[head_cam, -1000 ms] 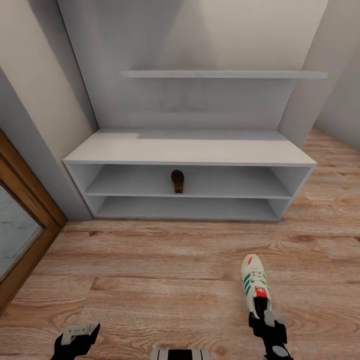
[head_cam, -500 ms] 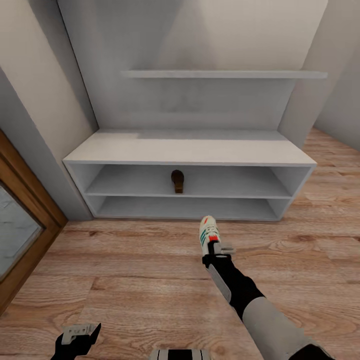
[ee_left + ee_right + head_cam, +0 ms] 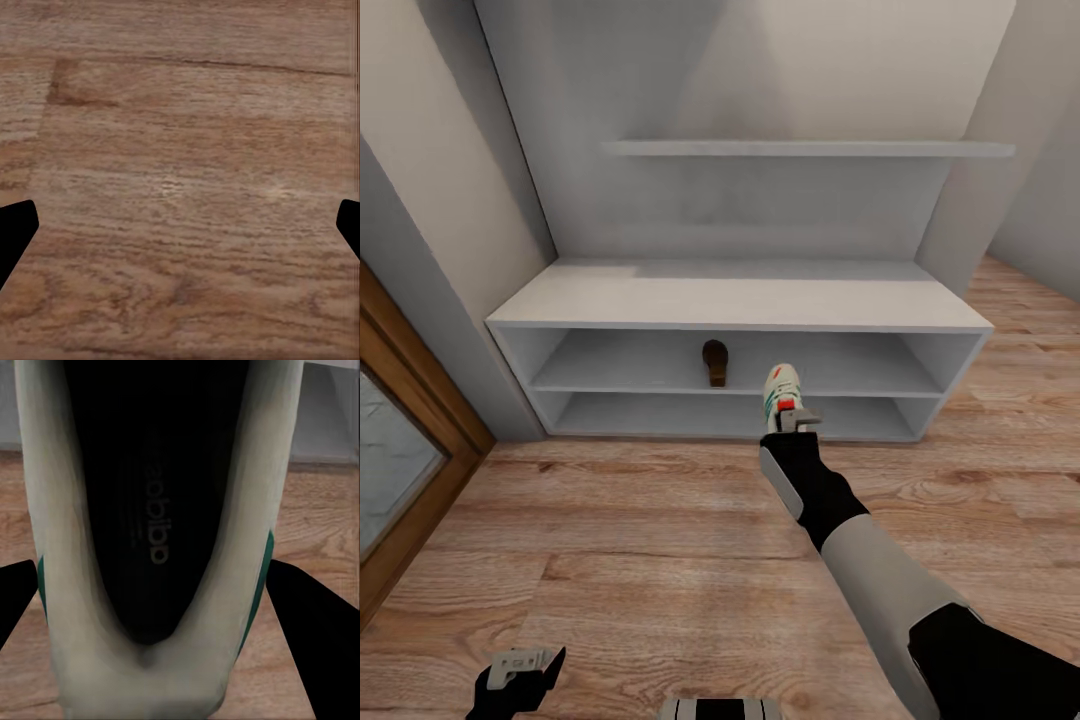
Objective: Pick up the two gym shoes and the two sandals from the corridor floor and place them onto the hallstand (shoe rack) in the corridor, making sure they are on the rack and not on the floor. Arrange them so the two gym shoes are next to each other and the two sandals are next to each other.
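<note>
Right hand (image 3: 792,420): clamped on a gym shoe (image 3: 781,390) at its heel, toe pointing ahead toward the hallstand (image 3: 740,298).
Left hand (image 3: 520,672): fingers spread wide, empty, above the corridor floor (image 3: 180,150).
Sandal (image 3: 715,362): on the upper shelf, just beyond and left of the right hand.
Risk: the toe may catch the shelf edge, or nudge the sandal, if pushed in crooked.
Risk: letting go too near the lip could tip the shoe onto the floor.

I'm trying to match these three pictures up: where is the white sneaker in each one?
Head view: gym shoe held by the right claw, toe toward the hallstand.
Right wrist view: gym shoe up close, opening facing the camera.
Left wrist view: floor planks, not the shoe.
Shared landmark: the corridor floor.
</note>
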Available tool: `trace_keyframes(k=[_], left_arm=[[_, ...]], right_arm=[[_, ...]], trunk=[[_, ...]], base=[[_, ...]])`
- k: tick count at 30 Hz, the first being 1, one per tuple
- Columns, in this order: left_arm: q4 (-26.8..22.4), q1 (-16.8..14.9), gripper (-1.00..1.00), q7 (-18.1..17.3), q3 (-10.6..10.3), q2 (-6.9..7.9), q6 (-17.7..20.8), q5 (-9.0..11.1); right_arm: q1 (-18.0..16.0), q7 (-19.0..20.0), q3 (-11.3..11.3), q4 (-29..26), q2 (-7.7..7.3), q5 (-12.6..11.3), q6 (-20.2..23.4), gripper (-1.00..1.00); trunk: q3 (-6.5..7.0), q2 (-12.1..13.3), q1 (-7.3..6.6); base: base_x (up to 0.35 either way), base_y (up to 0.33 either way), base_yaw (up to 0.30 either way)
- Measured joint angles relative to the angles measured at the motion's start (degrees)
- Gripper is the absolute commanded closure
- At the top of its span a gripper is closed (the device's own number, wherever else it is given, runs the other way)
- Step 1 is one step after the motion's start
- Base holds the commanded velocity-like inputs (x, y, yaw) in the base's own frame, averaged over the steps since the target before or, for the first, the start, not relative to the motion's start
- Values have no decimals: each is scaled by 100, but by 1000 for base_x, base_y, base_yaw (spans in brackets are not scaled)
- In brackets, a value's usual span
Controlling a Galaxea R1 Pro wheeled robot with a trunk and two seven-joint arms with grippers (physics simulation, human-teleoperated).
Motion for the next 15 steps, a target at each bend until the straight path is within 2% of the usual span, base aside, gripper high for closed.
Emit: trace_keyframes(k=[10, 12, 15], left_arm=[[29, 23, -100, -7, -13, -10, -8, -16], [33, 26, -100, -9, -13, -10, -8, -16], [32, 27, -100, -9, -13, -10, -8, -16]], right_arm=[[-2, 6, -17, 36, -22, 10, 16, 100], [-2, 6, -41, 33, -85, -5, 17, 100], [-2, 6, -123, 29, -101, -17, 12, 100]], trunk=[[0, 1, 0], [-44, -1, 6], [-110, -6, 13]], base=[[0, 0, 0], [0, 0, 0], [0, 0, 0]])
